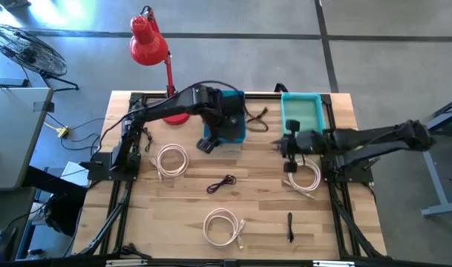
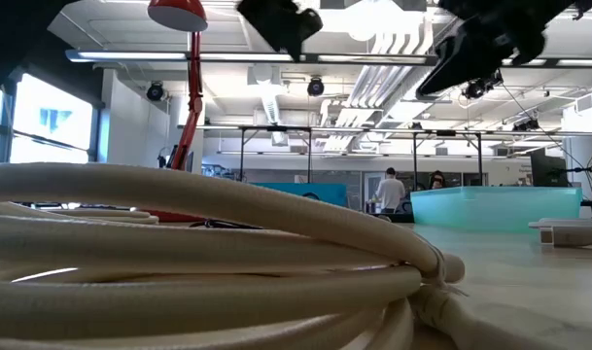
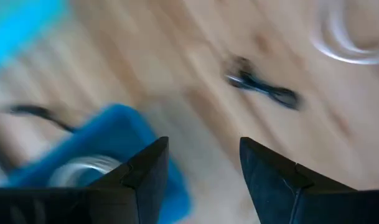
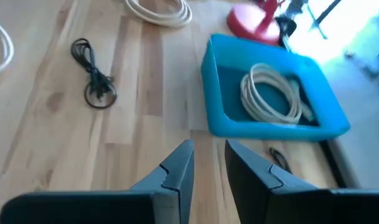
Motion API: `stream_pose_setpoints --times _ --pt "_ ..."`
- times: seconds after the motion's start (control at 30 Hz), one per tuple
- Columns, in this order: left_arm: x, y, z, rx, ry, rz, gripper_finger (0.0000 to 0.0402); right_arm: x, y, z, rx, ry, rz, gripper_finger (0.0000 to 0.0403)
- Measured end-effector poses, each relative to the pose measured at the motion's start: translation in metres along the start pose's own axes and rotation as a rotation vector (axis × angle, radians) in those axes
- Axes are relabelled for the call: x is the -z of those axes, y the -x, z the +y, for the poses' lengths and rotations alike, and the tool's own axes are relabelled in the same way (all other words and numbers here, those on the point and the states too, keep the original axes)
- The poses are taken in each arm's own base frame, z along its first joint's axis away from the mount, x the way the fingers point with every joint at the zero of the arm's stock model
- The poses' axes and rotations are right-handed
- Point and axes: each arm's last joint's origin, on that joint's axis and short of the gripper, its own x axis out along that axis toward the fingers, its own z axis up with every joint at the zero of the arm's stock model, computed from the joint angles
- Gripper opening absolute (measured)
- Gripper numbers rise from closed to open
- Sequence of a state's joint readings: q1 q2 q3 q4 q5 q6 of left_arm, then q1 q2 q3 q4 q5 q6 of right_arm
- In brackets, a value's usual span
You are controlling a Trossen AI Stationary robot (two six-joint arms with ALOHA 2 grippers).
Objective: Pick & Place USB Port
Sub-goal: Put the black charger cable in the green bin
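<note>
My left gripper (image 1: 205, 142) hangs over the near edge of the blue bin (image 1: 237, 133) at the back centre of the worktop (image 1: 255, 215). In its wrist view the fingers (image 3: 145, 180) stand wide apart with nothing between them. The picture is smeared, but I can make out the bin's blue corner and a pale coil inside it.

My right gripper (image 1: 280, 146) sits just in front of the teal bin (image 1: 300, 111) at the back right, facing across toward the blue bin. Its fingers (image 4: 177, 168) show only a narrow gap, and I see nothing pinched there.

From the right wrist I read one white cable coil (image 4: 273, 93) lying inside the blue bin (image 4: 217, 93), clear of the walls.

Other cables out on the worktop, per the overhead:
- white coil (image 1: 172, 160) near the left arm's base
- white coil (image 1: 306, 176) just below the right gripper
- white coil (image 1: 223, 226) at the front centre; the low view is mostly filled by it (image 2: 208, 253)
- small black cable (image 1: 221, 184) mid-worktop, bundled loosely
- another black cable (image 1: 290, 226) at the front right, lying straight
- a dark cable (image 1: 257, 119) between the two bins

Red desk lamp (image 1: 149, 44) stands at the back left corner, its base partly under the left arm.
</note>
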State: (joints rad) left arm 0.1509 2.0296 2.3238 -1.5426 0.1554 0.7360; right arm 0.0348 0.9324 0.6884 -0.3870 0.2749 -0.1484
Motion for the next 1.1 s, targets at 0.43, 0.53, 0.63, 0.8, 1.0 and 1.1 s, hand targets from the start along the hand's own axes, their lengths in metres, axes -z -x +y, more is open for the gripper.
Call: stream_pose_setpoints --times 0.43,0.53,0.63,0.8,1.0,1.1 --pt "-0.016 -0.044 -0.041 0.113 0.073 0.168 0.0192 0.022 -0.067 -0.078 0.040 -0.013 0.128 0.0083" --pt "-0.016 -0.055 -0.049 0.144 0.058 0.205 0.0192 0.029 -0.085 -0.091 0.038 0.015 0.207 0.0083" --pt "-0.015 -0.067 -0.055 0.172 0.048 0.243 0.0192 0.036 -0.101 -0.105 0.023 0.030 0.297 0.0083" --pt "-0.007 -0.086 -0.062 0.219 0.047 0.317 0.0192 0.045 -0.123 -0.123 0.001 -0.012 0.416 0.0083" --pt "0.007 -0.109 -0.068 0.257 0.111 0.421 0.0192 0.046 -0.145 -0.136 -0.041 0.003 0.433 0.0082" --pt "0.016 -0.122 -0.071 0.246 0.124 0.492 0.0192 0.045 -0.154 -0.144 -0.044 -0.006 0.455 0.0082"
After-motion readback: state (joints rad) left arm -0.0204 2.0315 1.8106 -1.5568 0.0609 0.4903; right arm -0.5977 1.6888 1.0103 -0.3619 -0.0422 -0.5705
